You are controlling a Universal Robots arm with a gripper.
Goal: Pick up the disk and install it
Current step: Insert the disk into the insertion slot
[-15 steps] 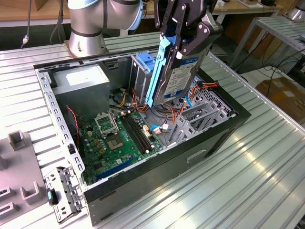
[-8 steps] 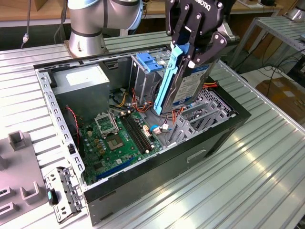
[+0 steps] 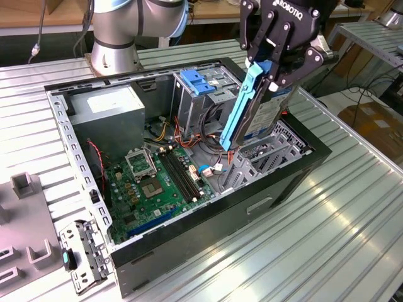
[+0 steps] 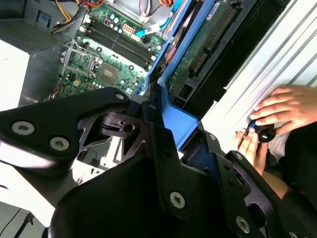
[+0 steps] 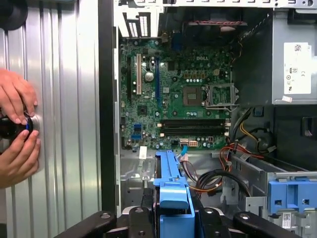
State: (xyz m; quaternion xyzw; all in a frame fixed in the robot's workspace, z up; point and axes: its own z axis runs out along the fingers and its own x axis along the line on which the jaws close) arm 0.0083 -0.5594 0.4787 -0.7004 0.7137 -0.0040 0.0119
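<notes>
Between the closed fingers of your hand (image 3: 280,78) the disk (image 3: 241,110) is pinched by the upper end of its blue carrier. The pick-up is done, then, and you are in the install step. The disk hangs steeply tilted, almost on end. Its lower end is still above the open computer case (image 3: 220,234), at the mouth of the grey drive cage (image 3: 258,162); I cannot tell whether the two touch.

As I judge it, seating the disk calls for lowering the carrier into the cage at this same steep angle. You also need to keep it clear of the bundle of cables (image 5: 218,179) lying just beside the cage.

Past the cage the motherboard (image 3: 157,179) lies flat in the case floor. A blue-capped drive bay (image 3: 198,80) and the grey power supply (image 3: 107,113) stand along the far wall.

The case rests on a ribbed aluminium counter (image 3: 334,251). A loose metal bracket (image 3: 85,258) lies near the case's corner on the exterior view's left, with grey fixture blocks (image 3: 25,189) beyond it. On the other side of the case, a person's hands (image 5: 20,99) rest on the counter around a small dark knob (image 5: 10,128), well apart from the disk.

Behind the case stands the arm's base (image 3: 116,44). Farther off are wooden benching, trailing leads and brown cardboard (image 3: 371,126) on the floor at the exterior view's right.
</notes>
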